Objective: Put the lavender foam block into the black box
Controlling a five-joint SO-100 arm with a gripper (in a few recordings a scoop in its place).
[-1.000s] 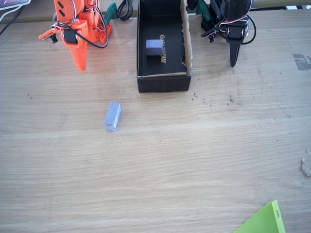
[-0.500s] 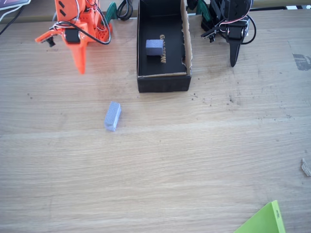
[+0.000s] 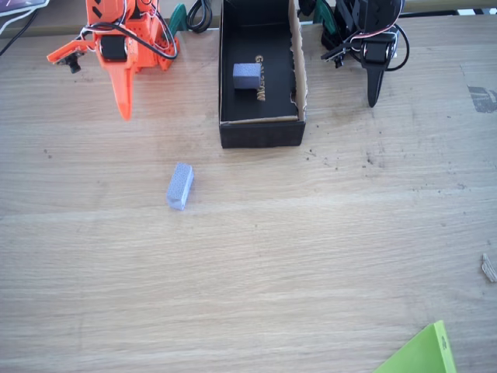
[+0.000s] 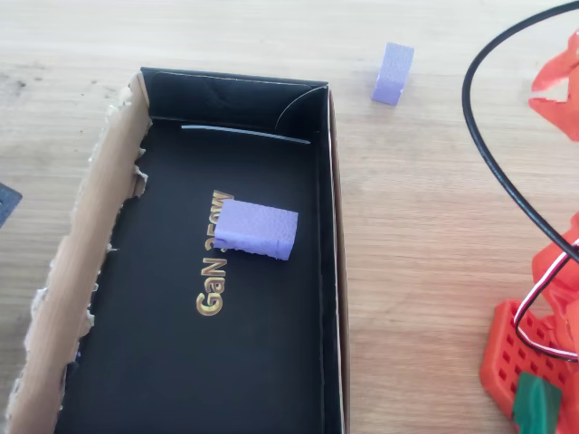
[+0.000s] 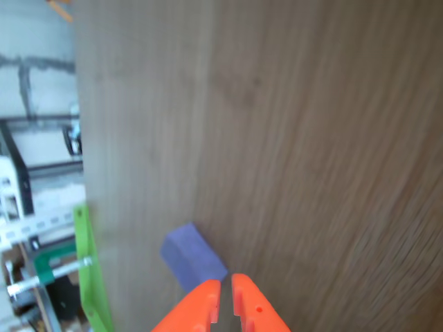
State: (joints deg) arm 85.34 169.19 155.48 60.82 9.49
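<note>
The lavender foam block [image 3: 180,186] lies on the bare wooden table, below and left of the black box [image 3: 260,134]; it also shows in the overhead view [image 4: 393,73] and the wrist view [image 5: 192,256]. My orange gripper [image 3: 124,114] hangs at the upper left of the fixed view, pointing down the picture, well above the block and left of the box. Its fingers [image 5: 252,311] are shut with nothing between them, and the gripper's tips [image 5: 226,281] sit just right of the block in the wrist view. The box [image 4: 336,271] stands open-topped with one torn brown edge.
A shorter cube-like lavender block [image 3: 247,75] sits on the box floor beside gold lettering [image 4: 213,280]. A black cable [image 4: 486,145] loops right of the box. A green sheet corner [image 3: 423,353] lies at the bottom right. Open wood surrounds the block.
The orange arm has swung a little to the left, its body rising and its tip narrowing to a straighter downward point. The foam block and the box have not moved.
</note>
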